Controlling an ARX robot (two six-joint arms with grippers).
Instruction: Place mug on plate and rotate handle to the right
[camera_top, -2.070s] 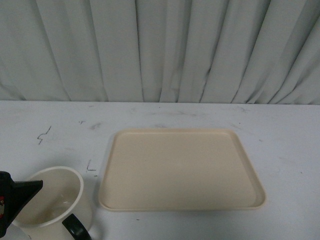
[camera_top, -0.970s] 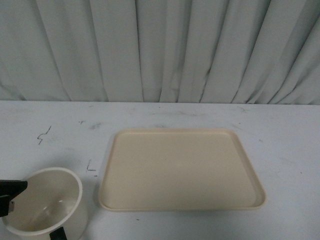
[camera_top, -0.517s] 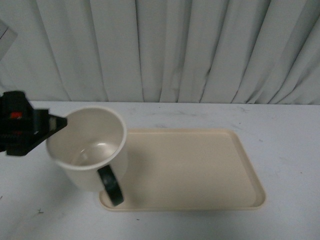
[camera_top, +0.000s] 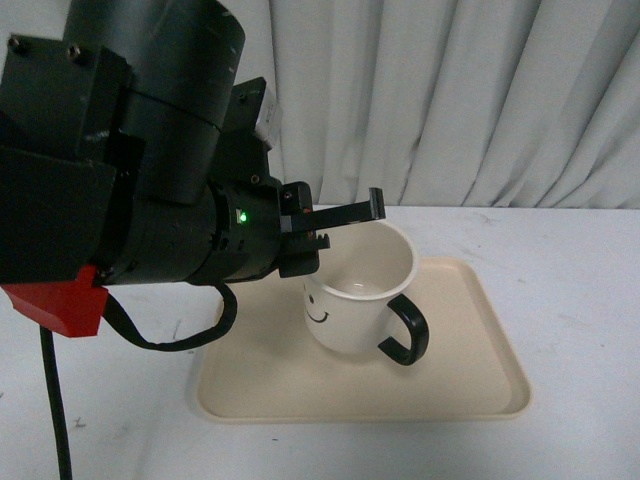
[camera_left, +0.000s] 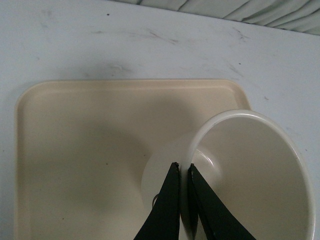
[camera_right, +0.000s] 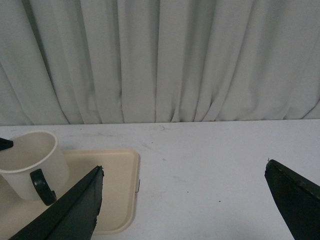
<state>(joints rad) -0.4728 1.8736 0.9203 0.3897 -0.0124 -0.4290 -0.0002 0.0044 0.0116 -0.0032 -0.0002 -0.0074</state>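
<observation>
Grey curtain (camera_top: 480, 100) behind, white counter (camera_top: 580, 260) below, and the beige plate (camera_top: 470, 390) has the mug (camera_top: 350, 315) over its middle; whether it touches, I can't tell. Left gripper (camera_left: 181, 171) is clamped on the rim wall; right gripper (camera_right: 183, 166) hangs spread, well apart. It's a thin pinch, so a twist could slip or tip the mug. Half a second ago the mug hung at the plate's left edge, handle (camera_top: 405, 335) facing the camera; now the handle points front-right.

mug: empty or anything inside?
Empty. The mug shows only bare cream wall and floor inside, in the left wrist and front views.
</observation>
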